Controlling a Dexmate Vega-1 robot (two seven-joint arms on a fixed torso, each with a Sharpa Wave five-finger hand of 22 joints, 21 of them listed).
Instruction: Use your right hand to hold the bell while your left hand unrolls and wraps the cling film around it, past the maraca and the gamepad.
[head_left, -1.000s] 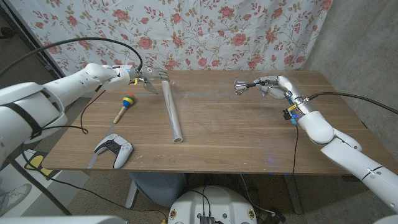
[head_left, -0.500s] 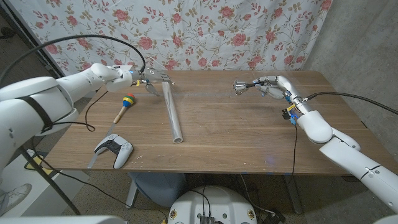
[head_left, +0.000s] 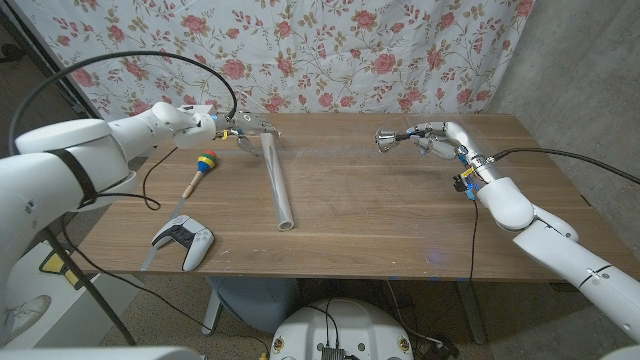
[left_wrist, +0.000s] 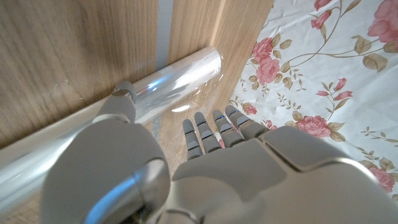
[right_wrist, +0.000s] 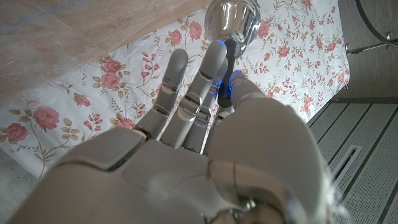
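Head view: the bell (head_left: 387, 138) is held off the table (head_left: 400, 215) at the far right side by the right hand (head_left: 432, 138), mouth pointing toward the middle. The cling film roll (head_left: 277, 180) lies on the wood, running from the far edge toward the near one. The left hand (head_left: 240, 126) is seen at the roll's far end; contact cannot be confirmed from here. The maraca (head_left: 202, 166) and the gamepad (head_left: 183, 240) lie to the left of the roll, well apart from the bell.

Left wrist view: the thumb is seen over the roll (left_wrist: 155, 87), the fingers (left_wrist: 214, 127) reach down beside its end where loose film shows. A real pinch cannot be told — film edge too transparent.

Right wrist view: the bell's handle is pinched between fingers and thumb, chrome dome (right_wrist: 231, 20) beyond the fingertips.

Step judged: bell hold done, film edge not yet lifted. Next move calls for a firm pinch on the free edge, then a pull across toward the bell — the roll is likely to slide or roll if tugged unevenly.
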